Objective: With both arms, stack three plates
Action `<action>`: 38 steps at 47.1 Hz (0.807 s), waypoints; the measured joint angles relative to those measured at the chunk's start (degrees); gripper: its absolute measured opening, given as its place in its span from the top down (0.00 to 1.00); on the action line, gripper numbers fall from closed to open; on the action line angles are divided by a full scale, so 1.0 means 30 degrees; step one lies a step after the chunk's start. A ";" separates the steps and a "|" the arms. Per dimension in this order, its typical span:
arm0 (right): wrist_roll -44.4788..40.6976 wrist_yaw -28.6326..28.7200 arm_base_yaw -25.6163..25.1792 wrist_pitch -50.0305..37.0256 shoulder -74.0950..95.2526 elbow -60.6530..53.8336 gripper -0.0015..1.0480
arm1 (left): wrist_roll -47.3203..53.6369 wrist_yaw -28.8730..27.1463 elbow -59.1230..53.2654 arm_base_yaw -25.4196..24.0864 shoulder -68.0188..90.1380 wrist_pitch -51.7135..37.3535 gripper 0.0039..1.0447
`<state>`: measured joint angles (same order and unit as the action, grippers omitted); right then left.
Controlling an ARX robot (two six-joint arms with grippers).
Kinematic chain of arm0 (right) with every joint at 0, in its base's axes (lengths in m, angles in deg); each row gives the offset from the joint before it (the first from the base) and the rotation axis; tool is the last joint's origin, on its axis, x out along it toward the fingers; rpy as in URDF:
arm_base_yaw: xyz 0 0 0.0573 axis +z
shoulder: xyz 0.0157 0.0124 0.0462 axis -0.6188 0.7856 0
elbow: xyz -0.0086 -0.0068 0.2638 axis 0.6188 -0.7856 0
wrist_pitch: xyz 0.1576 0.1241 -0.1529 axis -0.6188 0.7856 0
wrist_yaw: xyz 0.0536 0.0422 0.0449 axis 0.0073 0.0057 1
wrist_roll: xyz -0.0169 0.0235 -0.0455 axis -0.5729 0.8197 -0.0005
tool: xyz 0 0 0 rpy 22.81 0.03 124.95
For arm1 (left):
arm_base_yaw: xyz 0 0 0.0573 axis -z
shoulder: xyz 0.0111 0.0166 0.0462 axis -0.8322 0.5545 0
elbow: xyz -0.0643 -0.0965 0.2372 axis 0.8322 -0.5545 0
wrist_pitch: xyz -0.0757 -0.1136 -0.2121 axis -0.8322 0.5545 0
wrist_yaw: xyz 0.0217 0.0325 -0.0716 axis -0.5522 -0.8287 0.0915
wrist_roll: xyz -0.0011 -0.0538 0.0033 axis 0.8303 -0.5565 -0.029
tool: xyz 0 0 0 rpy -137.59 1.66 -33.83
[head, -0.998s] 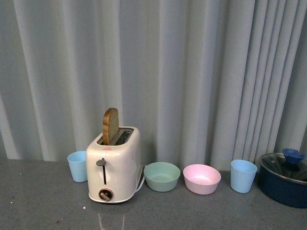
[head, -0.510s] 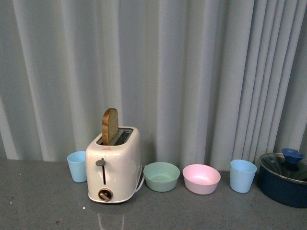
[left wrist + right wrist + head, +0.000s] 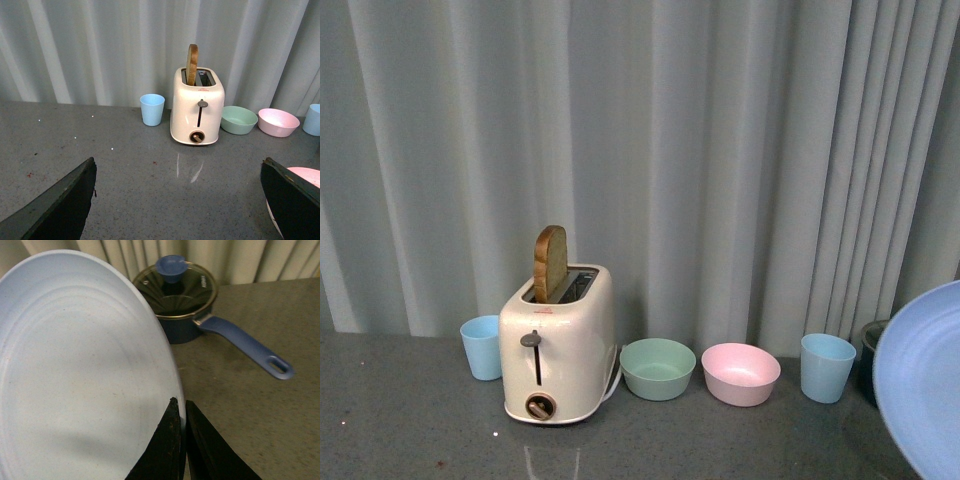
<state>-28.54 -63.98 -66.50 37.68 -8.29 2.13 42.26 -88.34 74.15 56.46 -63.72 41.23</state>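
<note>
In the front view, the blue plate (image 3: 926,392) fills the lower right corner, raised off the desk (image 3: 420,420) and tilted to face the camera. Only its left part shows; the rest runs out of frame. No gripper or arm is visible here, so what holds it cannot be told from this view. Behind the plate, only a dark sliver of the pot (image 3: 868,358) shows. Along the curtain (image 3: 720,150) stand a cup (image 3: 480,347), a toaster (image 3: 560,345) with bread (image 3: 550,262) upright in one slot, a green bowl (image 3: 658,368), a pink bowl (image 3: 741,373) and a second cup (image 3: 827,367).

In the left wrist view, the left gripper (image 3: 177,165) is spread wide, its two dark fingers (image 3: 60,210) at opposite lower corners with nothing between them but bare desk. Just beside the far finger lies a pink plate (image 3: 306,175), cut off by the frame. A pale edge below it is too hidden to identify. The second cup is also cropped at the picture's edge.

In the right wrist view, the right gripper (image 3: 181,410) is closed on the blue plate's rim, one finger on each face. The plate hides much of the scene. Beyond it the pot sits on the desk, with a glass lid (image 3: 180,290) and a long blue handle (image 3: 245,345).
</note>
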 joint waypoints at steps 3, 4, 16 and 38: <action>0.0903 -0.0423 0.1231 -0.0933 0.0554 -0.0248 0.97 | 0.0000 0.0007 0.0000 0.0000 0.0000 0.0000 0.06; 0.1151 -0.0459 0.1639 -0.1282 0.0750 -0.0364 0.97 | 0.0000 0.0000 0.0000 0.0000 0.0000 0.0000 0.06; 0.4452 -0.1406 0.6135 -0.4386 0.3249 -0.1392 0.97 | 0.0000 0.0000 0.0000 0.0000 0.0000 0.0000 0.06; 0.6834 -0.2142 1.0703 -0.6521 0.5916 -0.2608 0.97 | 0.0000 0.0000 0.0000 0.0000 0.0000 0.0000 0.06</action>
<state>-8.04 -70.41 -34.39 18.11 9.46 -5.70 42.26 -88.34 74.15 56.46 -63.72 41.23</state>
